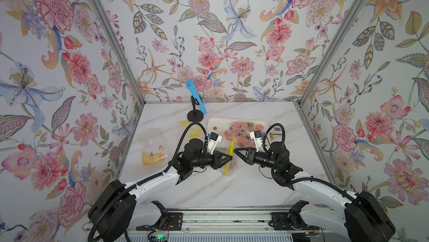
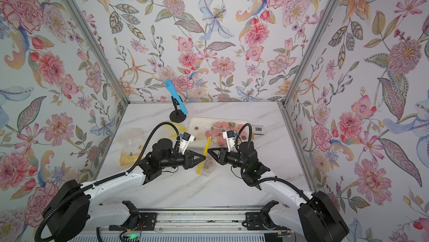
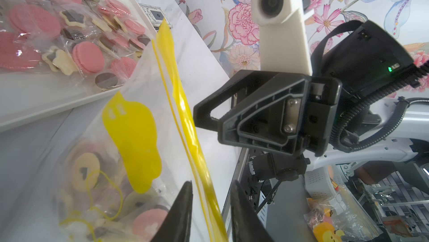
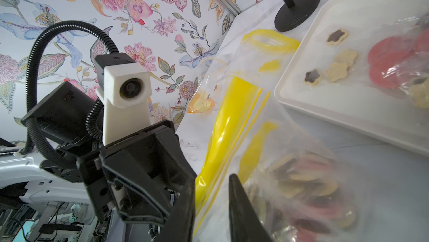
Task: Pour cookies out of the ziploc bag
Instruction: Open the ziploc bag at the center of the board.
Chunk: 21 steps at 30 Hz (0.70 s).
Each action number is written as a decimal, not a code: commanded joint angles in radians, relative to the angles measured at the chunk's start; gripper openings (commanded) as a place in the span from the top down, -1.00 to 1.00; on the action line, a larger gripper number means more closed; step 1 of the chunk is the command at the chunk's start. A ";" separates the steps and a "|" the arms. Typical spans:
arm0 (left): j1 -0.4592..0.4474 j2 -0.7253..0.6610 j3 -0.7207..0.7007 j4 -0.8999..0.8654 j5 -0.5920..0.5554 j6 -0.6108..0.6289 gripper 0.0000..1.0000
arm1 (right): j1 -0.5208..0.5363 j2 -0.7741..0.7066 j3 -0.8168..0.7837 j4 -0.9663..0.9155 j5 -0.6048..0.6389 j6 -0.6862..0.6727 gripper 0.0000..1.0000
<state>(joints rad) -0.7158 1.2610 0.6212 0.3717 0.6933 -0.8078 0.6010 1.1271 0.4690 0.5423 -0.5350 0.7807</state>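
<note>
A clear ziploc bag (image 1: 228,163) with a yellow zip strip (image 1: 229,151) stands between my two grippers in both top views, in front of the tray. Cookies (image 3: 86,173), pink, beige and dark, lie in its lower part. My left gripper (image 3: 212,182) is open, with the yellow strip (image 3: 183,113) running between its fingers and a gap on both sides. My right gripper (image 4: 212,180) faces it from the other side, open, with the bag's edge (image 4: 222,131) between its fingers. More cookies (image 1: 241,130), several in clear wrappers, lie in the white tray (image 1: 213,122).
A blue microphone (image 1: 196,96) on a black stand is by the tray's back left corner. Another clear bag (image 1: 153,146) with an orange print lies at the left, with yellow strips (image 1: 185,124) beyond it. A small box (image 1: 276,129) sits right of the tray. Floral walls enclose three sides.
</note>
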 commanded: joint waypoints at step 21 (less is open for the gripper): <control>-0.028 -0.015 -0.003 -0.007 -0.005 0.022 0.73 | 0.069 0.008 0.049 -0.081 0.066 0.006 0.96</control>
<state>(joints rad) -0.7353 1.2629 0.6193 0.3611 0.6991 -0.8009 0.6659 1.1275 0.5022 0.4568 -0.4801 0.7891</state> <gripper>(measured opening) 0.133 0.047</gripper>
